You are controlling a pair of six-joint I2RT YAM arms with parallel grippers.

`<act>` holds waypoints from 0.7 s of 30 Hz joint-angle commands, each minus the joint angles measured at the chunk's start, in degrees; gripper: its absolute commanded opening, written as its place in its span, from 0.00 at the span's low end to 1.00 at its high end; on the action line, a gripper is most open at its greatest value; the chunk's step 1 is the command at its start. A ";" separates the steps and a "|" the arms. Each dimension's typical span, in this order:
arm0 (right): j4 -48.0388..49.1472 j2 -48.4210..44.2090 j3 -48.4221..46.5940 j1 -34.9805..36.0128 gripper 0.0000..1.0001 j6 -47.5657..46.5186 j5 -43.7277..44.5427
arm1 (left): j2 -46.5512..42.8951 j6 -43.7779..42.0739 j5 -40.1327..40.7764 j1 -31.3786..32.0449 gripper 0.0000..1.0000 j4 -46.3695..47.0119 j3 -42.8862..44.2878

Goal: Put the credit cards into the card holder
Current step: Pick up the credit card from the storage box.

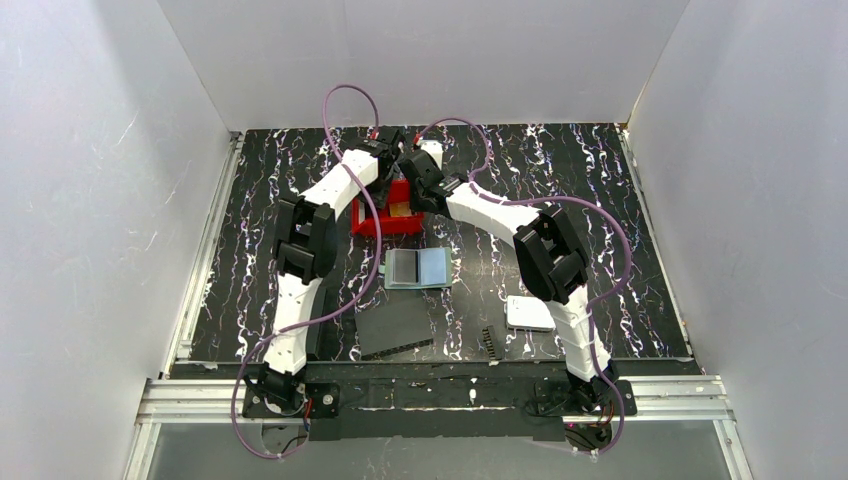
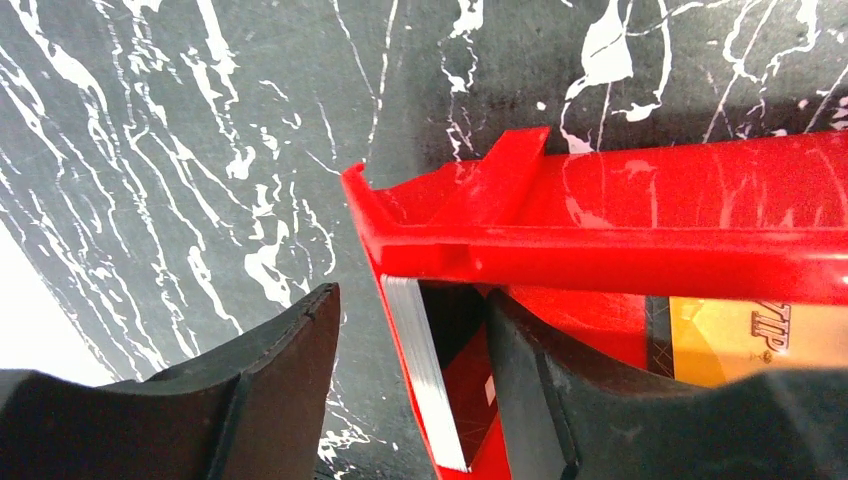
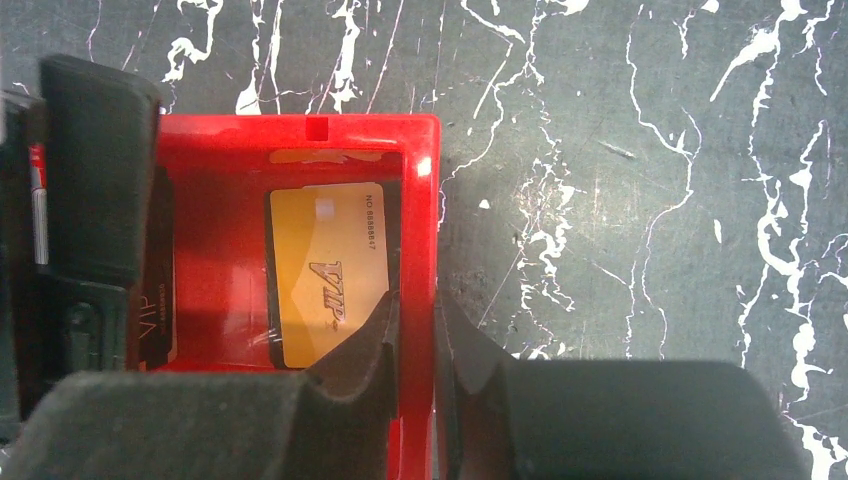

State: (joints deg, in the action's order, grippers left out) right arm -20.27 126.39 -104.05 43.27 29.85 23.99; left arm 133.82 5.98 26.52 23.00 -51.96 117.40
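Note:
An orange credit card [image 3: 325,275] marked VIP lies flat in the red bin [image 3: 300,130]; it also shows in the left wrist view as the orange card [image 2: 720,340]. A second card [image 2: 428,380] stands on edge against the inside of the bin's end wall. My left gripper [image 2: 410,300] is open and straddles that wall and the standing card, one finger [image 2: 290,380] outside the bin, the other inside. My right gripper [image 3: 418,350] is shut on the bin's side wall [image 3: 420,230]. The grey-green card holder [image 1: 417,268] lies open on the table nearer the arms.
A white rounded box [image 1: 528,313] sits at the near right. A flat black rectangle [image 1: 395,328] and a small black comb-like piece [image 1: 492,343] lie near the front edge. Another VIP card [image 3: 155,330] is partly hidden under the left gripper's finger [image 3: 90,170].

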 commanded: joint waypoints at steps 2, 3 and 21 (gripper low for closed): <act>-0.48 -0.90 -0.38 -0.64 0.01 -0.63 3.17 | -6.26 -1.42 6.39 -1.29 0.52 -1.27 -0.19; -0.47 -0.81 -0.42 -0.64 0.01 -0.66 3.17 | -6.43 -1.41 6.43 -1.30 0.52 -1.27 -0.38; -0.72 -0.62 -0.71 -0.64 0.01 -0.59 3.13 | -5.88 -0.97 5.29 -1.38 0.25 -1.63 -1.12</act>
State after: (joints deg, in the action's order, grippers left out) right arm -19.70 126.39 -104.05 43.64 29.82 23.16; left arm 131.41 5.78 27.16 23.00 -50.72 117.10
